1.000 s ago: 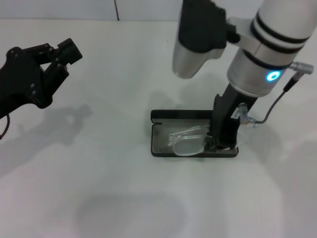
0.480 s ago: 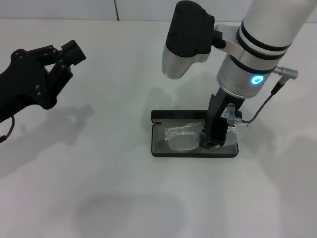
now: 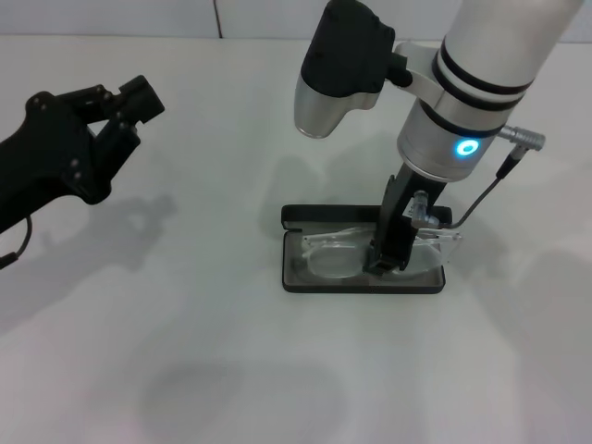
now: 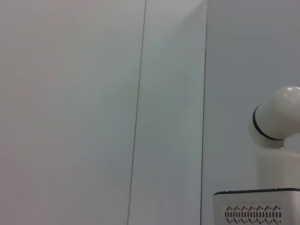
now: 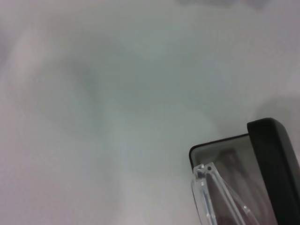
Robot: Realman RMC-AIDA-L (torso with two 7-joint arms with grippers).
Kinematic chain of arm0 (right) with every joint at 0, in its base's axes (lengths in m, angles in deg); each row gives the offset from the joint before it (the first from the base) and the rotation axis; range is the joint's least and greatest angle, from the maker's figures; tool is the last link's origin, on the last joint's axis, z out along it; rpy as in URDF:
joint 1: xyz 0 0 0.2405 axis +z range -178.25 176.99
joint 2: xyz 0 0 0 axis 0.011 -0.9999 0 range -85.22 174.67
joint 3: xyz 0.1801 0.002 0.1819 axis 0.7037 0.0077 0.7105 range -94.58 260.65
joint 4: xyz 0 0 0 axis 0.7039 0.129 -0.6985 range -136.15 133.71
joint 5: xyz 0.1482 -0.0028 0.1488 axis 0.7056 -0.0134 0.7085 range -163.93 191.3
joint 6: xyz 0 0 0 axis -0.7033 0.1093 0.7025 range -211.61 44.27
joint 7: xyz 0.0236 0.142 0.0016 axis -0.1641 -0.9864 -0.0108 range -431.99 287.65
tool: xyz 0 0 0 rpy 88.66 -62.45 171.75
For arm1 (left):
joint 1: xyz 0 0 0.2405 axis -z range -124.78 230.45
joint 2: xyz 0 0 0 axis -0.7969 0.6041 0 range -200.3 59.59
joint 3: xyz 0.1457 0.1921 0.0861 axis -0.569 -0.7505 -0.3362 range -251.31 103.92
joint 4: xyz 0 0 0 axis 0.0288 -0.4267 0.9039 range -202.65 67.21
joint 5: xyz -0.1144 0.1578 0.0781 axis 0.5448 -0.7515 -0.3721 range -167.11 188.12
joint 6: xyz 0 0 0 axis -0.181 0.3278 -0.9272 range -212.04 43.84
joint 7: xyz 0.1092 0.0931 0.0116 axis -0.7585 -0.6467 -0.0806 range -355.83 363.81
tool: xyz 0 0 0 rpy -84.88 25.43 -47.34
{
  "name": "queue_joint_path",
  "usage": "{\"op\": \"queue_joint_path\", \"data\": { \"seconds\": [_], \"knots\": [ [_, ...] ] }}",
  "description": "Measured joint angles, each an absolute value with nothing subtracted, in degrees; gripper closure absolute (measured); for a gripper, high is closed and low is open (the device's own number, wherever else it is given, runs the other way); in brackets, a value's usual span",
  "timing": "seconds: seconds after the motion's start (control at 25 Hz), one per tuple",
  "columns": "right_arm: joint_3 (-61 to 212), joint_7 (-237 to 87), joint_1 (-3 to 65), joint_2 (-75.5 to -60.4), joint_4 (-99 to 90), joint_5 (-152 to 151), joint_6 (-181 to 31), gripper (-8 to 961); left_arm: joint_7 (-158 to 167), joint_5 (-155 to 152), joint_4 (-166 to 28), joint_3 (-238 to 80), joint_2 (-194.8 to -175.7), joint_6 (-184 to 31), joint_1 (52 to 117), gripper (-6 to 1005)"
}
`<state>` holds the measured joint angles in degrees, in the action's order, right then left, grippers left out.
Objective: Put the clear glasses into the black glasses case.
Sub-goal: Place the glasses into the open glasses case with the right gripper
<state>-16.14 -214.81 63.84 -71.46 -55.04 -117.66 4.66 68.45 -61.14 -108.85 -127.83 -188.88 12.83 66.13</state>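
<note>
Setting: robotics lab or test bench. Plain white surface [image 3: 185, 351] and bare panelled wall [image 4: 70, 93] are showing; no furnishings are appearing.

My head looks down on the table [image 3: 185, 351]; my right wrist shares the black glasses case [image 3: 363, 282] — close.

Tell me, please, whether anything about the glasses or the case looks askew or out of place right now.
Slightly. The clear glasses lie in the open black glasses case, but their right end juts past the case's right edge. The right tool grips them mid-frame. The left tool is off to the left.
</note>
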Motion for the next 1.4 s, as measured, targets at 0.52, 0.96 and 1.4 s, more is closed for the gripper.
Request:
{"op": "queue_joint_path", "data": {
  "seconds": [0.52,0.96,1.4],
  "knots": [
    [-17.68,-214.60,64.10,-71.46,-53.01,-116.83,2.55,800,67.80,-61.21,-107.62,-127.84,-188.92,12.85,66.01,905],
    [-18.49,-214.21,64.03,-71.47,-50.62,-116.88,0.87,794,67.80,-61.22,-107.45,-127.84,-188.92,12.84,65.75,905],
    [-19.20,-213.59,64.11,-71.46,-50.61,-116.81,0.04,788,67.80,-61.22,-107.45,-127.84,-188.99,12.84,65.67,904]
  ]
}}
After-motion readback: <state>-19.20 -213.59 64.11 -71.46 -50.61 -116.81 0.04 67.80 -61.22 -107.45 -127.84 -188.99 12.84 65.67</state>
